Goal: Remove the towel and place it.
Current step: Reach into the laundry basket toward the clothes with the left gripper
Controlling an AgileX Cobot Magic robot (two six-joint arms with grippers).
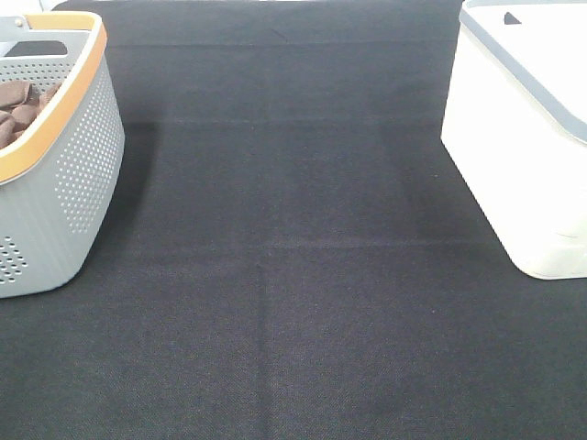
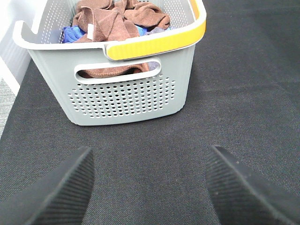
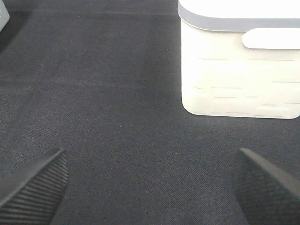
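Observation:
The towel [image 2: 107, 24], rust-brown with a small white tag, lies crumpled on top of the pile inside the grey basket [image 2: 126, 96]. In the high view the basket [image 1: 69, 174] stands at the far left edge with brown cloth [image 1: 22, 103] showing over its rim. My left gripper [image 2: 150, 157] is open and empty. It hovers high over the black mat, just in front of the basket's handle side. My right gripper [image 3: 151, 155] is open and empty over the mat, short of the white bin [image 3: 239, 70]. Neither gripper shows in the high view.
A darker brown cloth [image 2: 149, 10] and a blue cloth [image 2: 70, 33] also lie in the basket. The basket has an orange-yellow rim [image 2: 154, 42]. The white bin with a grey rim [image 1: 523, 147] stands at the right edge. Black mat [image 1: 293, 275] lies between them.

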